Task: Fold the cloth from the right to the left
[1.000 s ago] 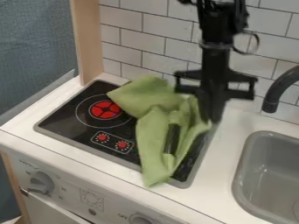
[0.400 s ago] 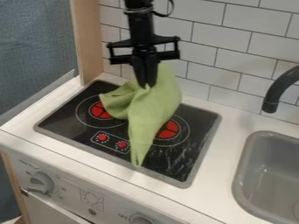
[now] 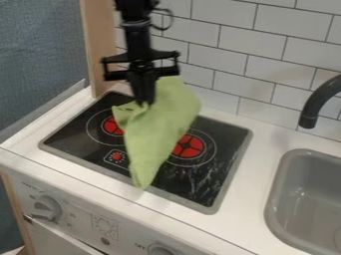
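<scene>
Over the stovetop [image 3: 226,144], the claw [image 3: 144,102] is now further left than a second ago, pinched narrow on the green cloth [image 3: 158,132], which drapes down the middle with the right burner [image 3: 190,146] mostly uncovered, so imo the fold's past halfway but still needs laying down.

Cloth [image 3: 162,124] partly hides both burners [image 3: 190,146]; right edge cuts sink [image 3: 280,173]

The cloth [image 3: 154,134] is soft and plain light green, all folded and wrinkly. It is over the middle of the black stove top [image 3: 200,185], wide at the back and pointy at the front. It hides part of both red burners [image 3: 190,147], and its tip is by the front edge.
</scene>
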You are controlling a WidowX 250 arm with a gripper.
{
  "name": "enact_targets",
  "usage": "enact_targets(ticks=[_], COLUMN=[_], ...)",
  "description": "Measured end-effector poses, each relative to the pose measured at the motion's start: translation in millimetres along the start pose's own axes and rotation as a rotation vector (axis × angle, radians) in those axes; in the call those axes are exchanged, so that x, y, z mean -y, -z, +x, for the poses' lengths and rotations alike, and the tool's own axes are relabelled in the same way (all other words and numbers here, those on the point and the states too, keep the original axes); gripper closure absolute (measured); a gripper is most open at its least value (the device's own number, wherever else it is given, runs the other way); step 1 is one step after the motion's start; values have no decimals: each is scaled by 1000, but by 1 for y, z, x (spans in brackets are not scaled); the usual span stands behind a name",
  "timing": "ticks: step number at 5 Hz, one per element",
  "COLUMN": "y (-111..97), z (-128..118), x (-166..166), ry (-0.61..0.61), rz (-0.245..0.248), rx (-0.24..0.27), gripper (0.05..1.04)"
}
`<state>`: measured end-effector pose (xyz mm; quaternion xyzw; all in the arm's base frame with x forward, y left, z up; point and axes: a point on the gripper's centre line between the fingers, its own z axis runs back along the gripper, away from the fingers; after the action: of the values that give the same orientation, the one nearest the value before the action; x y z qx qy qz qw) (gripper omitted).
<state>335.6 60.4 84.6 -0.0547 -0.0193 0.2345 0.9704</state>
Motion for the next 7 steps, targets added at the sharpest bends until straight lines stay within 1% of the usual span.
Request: enact_targets(ticks=[1,2,3,4,5,6,7], y=[18,33,36,38,39,40,31], z=[0,2,0,-2,-3,-6,-8], x=[-18,-34,-39,-39,-40,-40,-39], ry=[-46,-79,-76,-92,-94,-102,-101], rz=[2,23,46,47,50,52,43], rx=[-37,-67,-62,-71,-73,-82,-66], gripper=[1031,1032,1005,851,592,295,74])
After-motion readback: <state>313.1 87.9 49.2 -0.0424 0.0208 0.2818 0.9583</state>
